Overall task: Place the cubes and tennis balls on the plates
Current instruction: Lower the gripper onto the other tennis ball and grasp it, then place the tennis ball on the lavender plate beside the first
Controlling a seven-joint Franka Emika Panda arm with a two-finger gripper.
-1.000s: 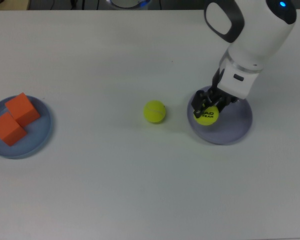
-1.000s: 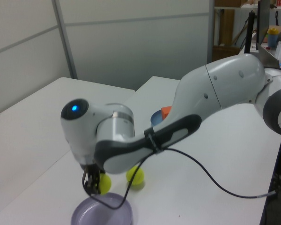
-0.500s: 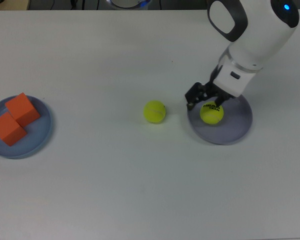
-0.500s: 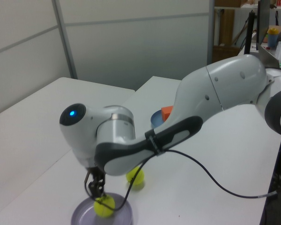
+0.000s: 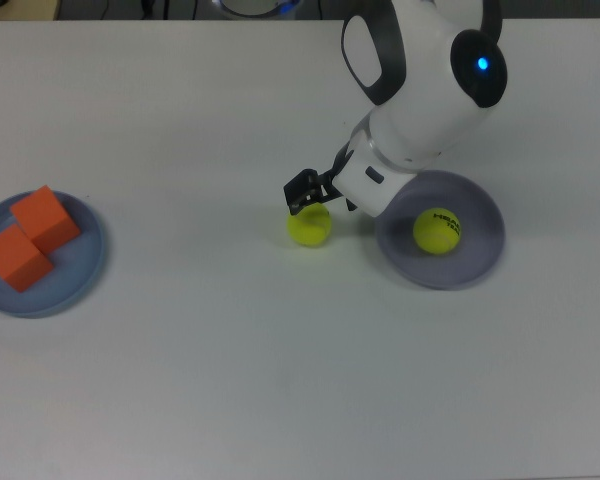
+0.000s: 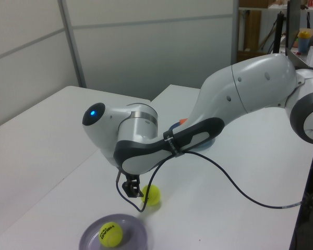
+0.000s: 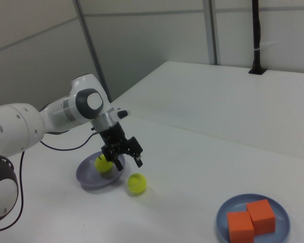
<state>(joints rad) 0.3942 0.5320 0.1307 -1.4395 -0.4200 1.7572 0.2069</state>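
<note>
White table (image 5: pixel 180 380), grey partition walls behind.

Loose tennis ball (image 5: pixel 309 224) sits on bare table, just off the purple plate's (image 5: pixel 480 255) rim toward the top view's left. Not yet on a plate. Second ball, the one with lettering (image 5: pixel 437 230), rests inside the purple plate, nothing touching it. Both orange cubes (image 5: pixel 30 238) sit side by side on the blue plate (image 5: pixel 85 270) at the top view's far left, so that half looks done.

Gripper (image 5: pixel 318 194) hangs above and slightly to one side of the loose ball, fingers spread apart, empty. In the right view it is clearly above the ball with a gap, not around it yet.

Judgement: next step is descend and grab the loose ball.

Risks:
- Off-centre descent: a fingertip clips the ball top and it rolls away across the table; nothing there to stop it.
- Shallow grasp above the ball's middle squeezes it out.
- Plate is shallow. Dropping the second ball from height, or onto the first, could knock one over the rim.
- Cable loop under the wrist in the left view hangs low near the ball; could nudge it.
</note>
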